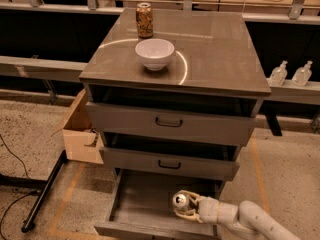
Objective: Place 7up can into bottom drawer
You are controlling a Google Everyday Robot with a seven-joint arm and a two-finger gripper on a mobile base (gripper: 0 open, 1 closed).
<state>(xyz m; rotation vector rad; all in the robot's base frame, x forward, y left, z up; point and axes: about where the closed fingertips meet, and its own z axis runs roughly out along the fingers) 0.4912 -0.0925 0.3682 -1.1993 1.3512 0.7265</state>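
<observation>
**A:** Where is the gripper?

**B:** The gripper [178, 207] is low in the view, inside the open bottom drawer [142, 206], over the right part of its floor. The pale arm [252, 220] comes to it from the lower right corner.

**A:** And the fingers, how are they?

**B:** The cream fingers [189, 216] are closed around the pale can [180, 200]. One finger lies above the can and one below it, so the can sits between them.

**A:** How does the can stand?

**B:** It is tilted, and its silver top looks toward the camera. Whether it touches the drawer floor under the fingers, I cannot tell.

**A:** What is around the fingers?

**B:** To the left of the fingers stretches the grey wood-grain floor of the drawer. Just above the fingers is the front of the middle drawer [170, 164] with its dark handle, and higher is the top drawer [170, 122]. Both stand a little open.

**A:** And further away?

**B:** Far above the fingers, on the cabinet top [220, 49], there is a white bowl [155, 53], and behind it a brown can [144, 20] stands upright. Up and to the left of the fingers a cardboard box [80, 134] stands on the ground beside the cabinet. Up and to the right, well apart, two clear bottles [278, 74] stand on a ledge.
</observation>
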